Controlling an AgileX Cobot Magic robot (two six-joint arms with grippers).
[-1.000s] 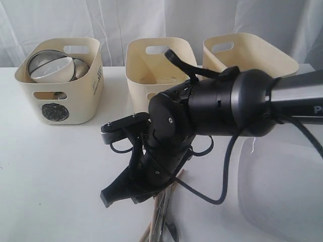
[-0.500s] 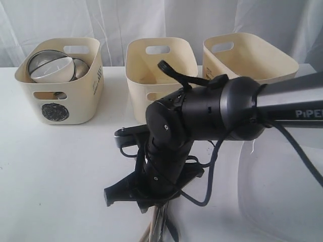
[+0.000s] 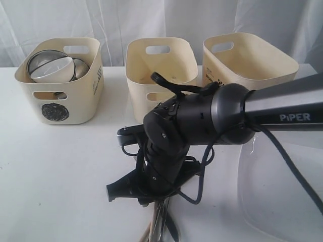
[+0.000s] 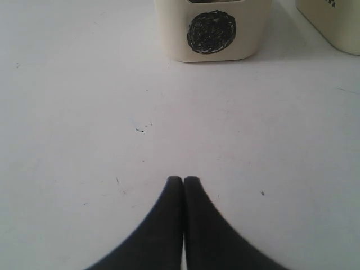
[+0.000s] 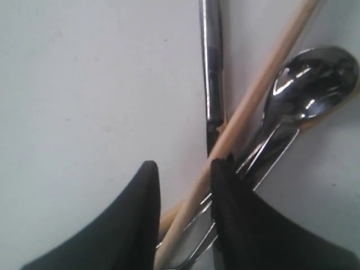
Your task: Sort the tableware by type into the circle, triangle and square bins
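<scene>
Lower centre of the exterior view, on the white counter (image 3: 60, 171): a crossed heap of pale wooden chopstick (image 5: 264, 67), steel knife (image 5: 211, 67) and steel spoon (image 5: 315, 79), straddled by the black right hand (image 5: 185, 163), half-spread and clamping nothing. Likely to pinch one piece only on closing and scatter the rest, given that overlap. Farther off, black left hand (image 4: 183, 181) clenched empty before the circle-marked cream bin (image 4: 169, 34).

The right arm (image 3: 202, 121) hides the near wall of the middle bin (image 3: 139, 80) and most of the cutlery (image 3: 158, 224), which the near picture edge also cuts off. The clear plastic tub (image 3: 282, 201), blurred, runs off right.
</scene>
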